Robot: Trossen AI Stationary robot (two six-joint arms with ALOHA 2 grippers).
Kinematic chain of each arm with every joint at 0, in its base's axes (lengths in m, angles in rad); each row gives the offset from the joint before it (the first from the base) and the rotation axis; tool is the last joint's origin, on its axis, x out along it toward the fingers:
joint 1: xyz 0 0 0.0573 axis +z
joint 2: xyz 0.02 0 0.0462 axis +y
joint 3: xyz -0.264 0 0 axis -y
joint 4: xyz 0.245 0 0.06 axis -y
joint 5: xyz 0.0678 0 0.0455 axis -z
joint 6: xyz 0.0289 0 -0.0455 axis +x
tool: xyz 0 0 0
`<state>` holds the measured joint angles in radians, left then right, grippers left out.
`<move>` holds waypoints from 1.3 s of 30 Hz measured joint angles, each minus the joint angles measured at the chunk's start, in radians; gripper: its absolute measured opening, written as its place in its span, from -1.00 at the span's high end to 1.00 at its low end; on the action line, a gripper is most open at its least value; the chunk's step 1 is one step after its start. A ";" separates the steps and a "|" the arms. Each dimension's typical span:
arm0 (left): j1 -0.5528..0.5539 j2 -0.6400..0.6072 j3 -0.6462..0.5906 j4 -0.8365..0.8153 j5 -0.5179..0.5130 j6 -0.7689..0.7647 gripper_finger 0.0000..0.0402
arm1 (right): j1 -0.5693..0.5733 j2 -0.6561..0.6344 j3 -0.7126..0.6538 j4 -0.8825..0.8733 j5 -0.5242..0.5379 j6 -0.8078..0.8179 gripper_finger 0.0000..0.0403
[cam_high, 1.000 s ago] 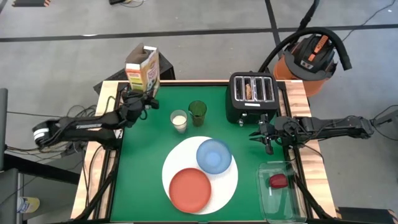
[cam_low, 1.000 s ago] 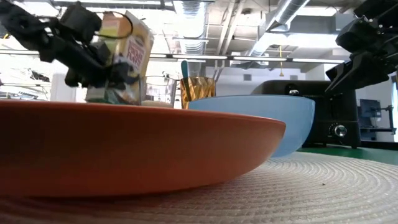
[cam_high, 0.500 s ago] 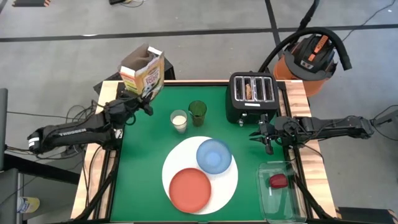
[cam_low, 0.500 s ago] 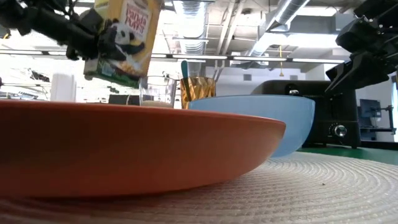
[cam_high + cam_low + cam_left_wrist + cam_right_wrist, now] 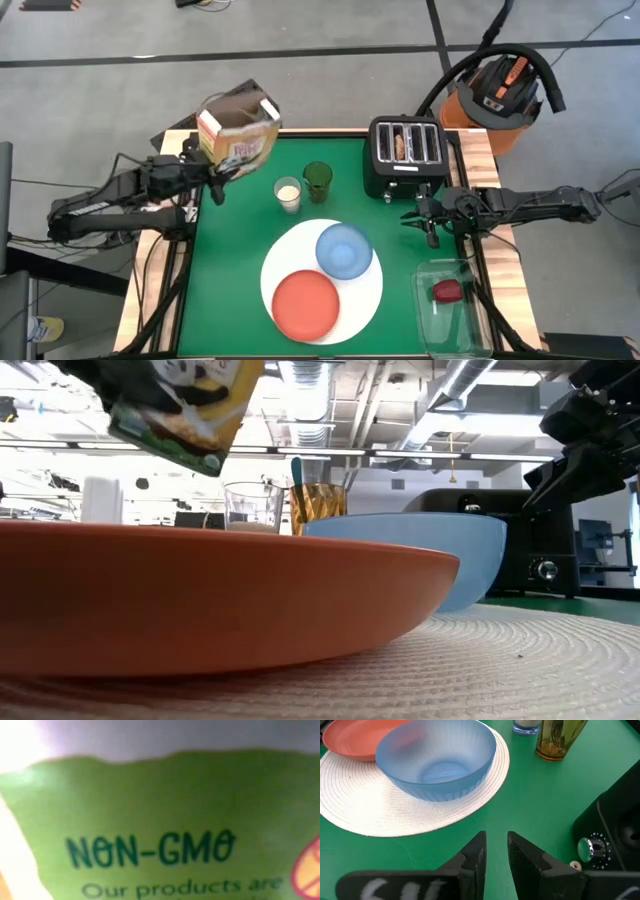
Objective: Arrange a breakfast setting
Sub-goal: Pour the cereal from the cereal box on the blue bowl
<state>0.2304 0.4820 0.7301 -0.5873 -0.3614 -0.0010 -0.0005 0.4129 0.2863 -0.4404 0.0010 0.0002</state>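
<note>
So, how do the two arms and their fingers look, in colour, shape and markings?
Both arms are dark and slender, built of jointed segments. The left arm has a white end cap at its base, and cables trail beside it. The right arm looks dark all along to the gripper. The right gripper has two black, wedge-shaped fingers and white lettering on its body.

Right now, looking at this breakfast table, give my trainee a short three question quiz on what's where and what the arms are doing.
1. True or false: the light-blue bowl sits on the round white mat.
2. What does the left gripper hold?
A. cereal box
B. glass
C. toaster
3. Fill in: the right gripper hovers near the black ____.

Key
1. True; the orange-red plate sits there too.
2. A; the cereal box is lifted and tilted.
3. Toaster.
</note>
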 joint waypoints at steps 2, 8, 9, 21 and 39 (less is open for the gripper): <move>-0.020 0.002 0.042 -0.062 0.045 0.007 -0.18 | 0.000 0.000 0.000 0.000 0.000 0.000 0.49; -0.071 0.002 0.138 -0.220 0.117 -0.002 -0.20 | 0.000 0.000 0.000 0.000 0.000 0.000 0.49; -0.076 0.002 0.148 -0.236 0.145 0.008 -0.22 | 0.000 0.000 0.000 0.000 0.000 0.000 0.49; -0.099 0.013 0.178 -0.307 0.311 -0.022 -0.19 | 0.000 0.000 0.000 0.000 0.000 0.000 0.49; -0.109 0.218 0.178 -0.372 0.542 -0.046 -0.19 | 0.000 0.000 0.000 0.000 0.000 0.000 0.49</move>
<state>0.1215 0.6999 0.9081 -0.9591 0.1802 -0.0466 -0.0002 0.4129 0.2863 -0.4404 0.0010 0.0002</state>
